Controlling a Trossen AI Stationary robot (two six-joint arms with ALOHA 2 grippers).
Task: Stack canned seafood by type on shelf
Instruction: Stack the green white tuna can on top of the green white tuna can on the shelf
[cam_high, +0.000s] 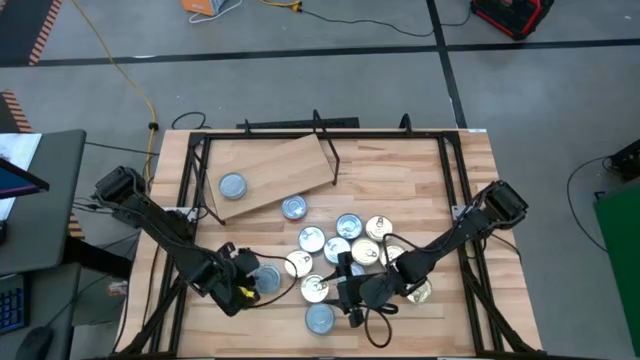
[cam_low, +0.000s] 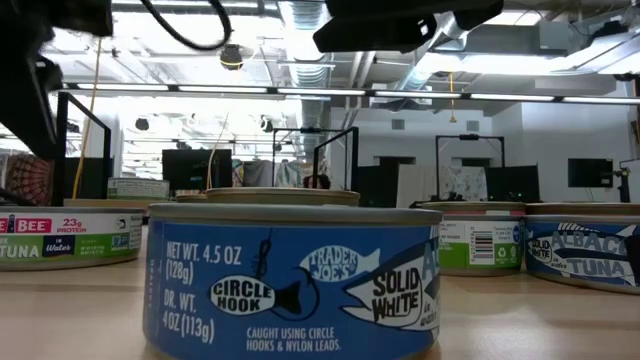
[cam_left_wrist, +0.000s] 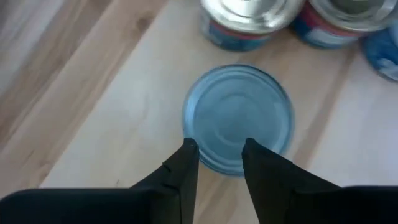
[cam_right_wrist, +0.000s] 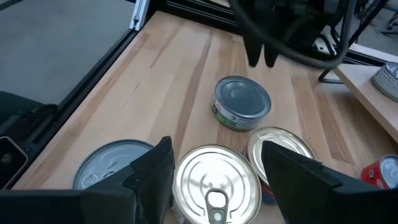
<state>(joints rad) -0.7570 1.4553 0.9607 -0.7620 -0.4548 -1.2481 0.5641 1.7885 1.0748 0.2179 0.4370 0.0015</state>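
While left pincer (cam_left_wrist: 219, 163) hovers part-spread over a silver-lidded tin (cam_left_wrist: 239, 118) on the surface, gap looks too narrow; descending could knock it. Right pincer (cam_right_wrist: 214, 168) spread above pull-tab tin (cam_right_wrist: 216, 180).

Blue tin (cam_low: 290, 280): "TRADER JOE'S", "SOLID WHITE", "CIRCLE HOOK", "NET WT. 4.5 OZ" (128g). Far-left tin (cam_low: 65, 238): "TUNA".

The table (cam_high: 430, 180) is carrying the shelf (cam_high: 268, 175), holding one tin; a cluster of tins (cam_high: 345, 255) is lying just beside the shelf.
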